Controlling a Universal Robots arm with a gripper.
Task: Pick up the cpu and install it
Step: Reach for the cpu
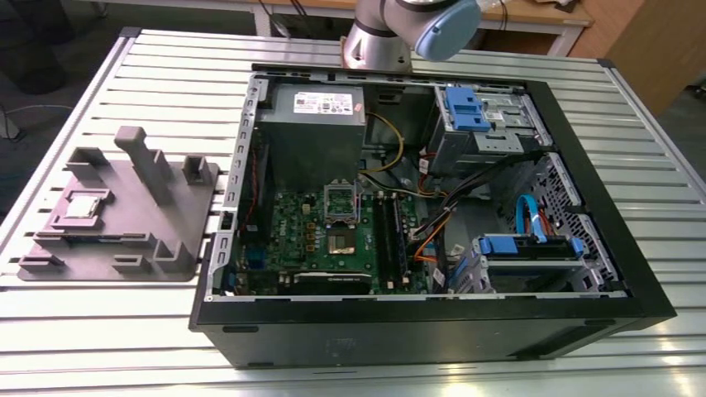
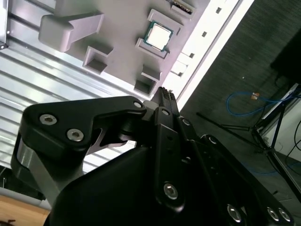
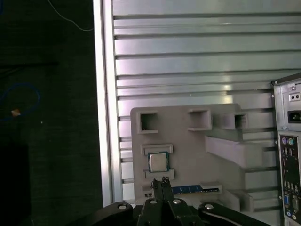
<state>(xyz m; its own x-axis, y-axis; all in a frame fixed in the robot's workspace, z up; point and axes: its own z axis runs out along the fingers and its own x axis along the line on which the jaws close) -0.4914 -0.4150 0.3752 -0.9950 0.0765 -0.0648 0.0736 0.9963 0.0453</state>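
Okay, I see my gripper [image 3: 163,181] with fingertips pinched together, nothing between them. The cpu [image 3: 158,162] lies flat in its pocket on the grey fixture [image 3: 188,153] (to the exterior view's left of the open computer case [image 1: 441,339]), untouched.

In the exterior view, looking steeply down from some way off over the whole slatted table [image 1: 66,331], open computer case [image 1: 431,331] centre, grey fixture [image 1: 121,219] at left of frame. In both wrist views, looking past the gripper [image 3: 162,181] from well off at that same fixture with the cpu [image 3: 158,162].
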